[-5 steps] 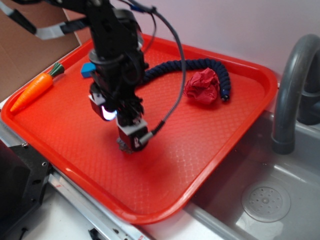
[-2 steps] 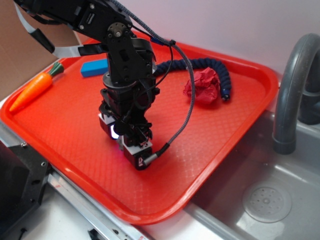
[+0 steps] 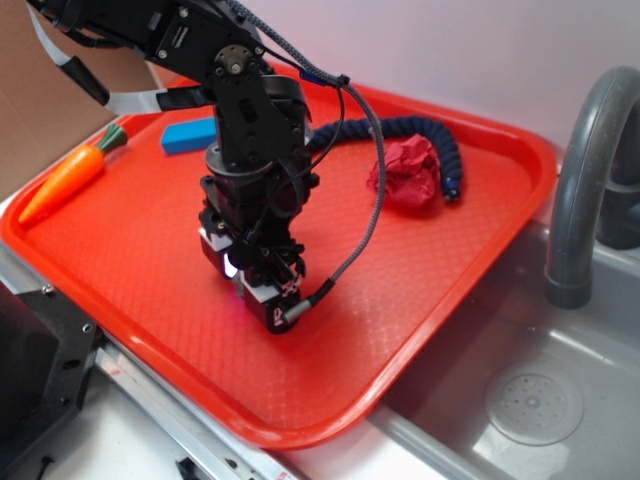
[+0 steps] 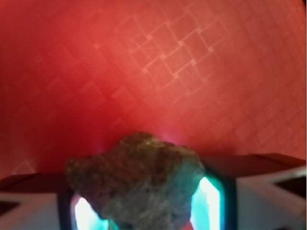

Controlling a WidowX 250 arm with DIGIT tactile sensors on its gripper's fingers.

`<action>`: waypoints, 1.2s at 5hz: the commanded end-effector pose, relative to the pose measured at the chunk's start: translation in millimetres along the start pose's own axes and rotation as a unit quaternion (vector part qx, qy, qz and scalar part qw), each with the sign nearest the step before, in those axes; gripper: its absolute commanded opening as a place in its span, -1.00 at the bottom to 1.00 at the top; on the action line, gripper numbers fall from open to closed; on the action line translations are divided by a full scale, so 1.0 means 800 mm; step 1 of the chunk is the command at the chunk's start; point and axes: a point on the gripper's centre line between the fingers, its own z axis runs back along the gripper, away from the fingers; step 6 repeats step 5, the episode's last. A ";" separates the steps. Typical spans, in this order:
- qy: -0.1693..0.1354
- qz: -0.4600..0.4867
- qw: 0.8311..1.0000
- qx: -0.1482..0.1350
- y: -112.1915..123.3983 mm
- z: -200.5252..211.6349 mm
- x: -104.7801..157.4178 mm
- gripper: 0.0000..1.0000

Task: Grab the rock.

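— From the exterior view, where do you stand?

— My gripper points down at the near middle of the red tray, low over its floor. From there I can't see the rock; my own body hides it. The carrot, the blue block, the red paper wad and the dark braided rope all lie well apart from me, toward the tray's far side.

— And the wrist view?

— There the rock fills the lower middle, lumpy and brown-grey, sitting between my two fingers, which press in against it from either side. I judge I'm clenched on the rock.

— What could go wrong?

— The stone is rough and uneven, so my pads probably bear on only a few high points. If I lift quickly or tilt, it could twist and slip out. Whether it is clear of the tray floor, I can't tell.
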 end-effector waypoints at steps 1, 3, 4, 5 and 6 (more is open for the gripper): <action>-0.089 0.021 0.993 -0.073 0.045 0.090 -0.014 -1.00; -0.186 0.091 0.976 -0.070 0.100 0.207 -0.053 -1.00; -0.211 0.118 0.968 -0.067 0.114 0.242 -0.071 -1.00; -0.182 0.114 0.975 -0.060 0.118 0.243 -0.071 -1.00; -0.182 0.114 0.975 -0.060 0.118 0.243 -0.071 -1.00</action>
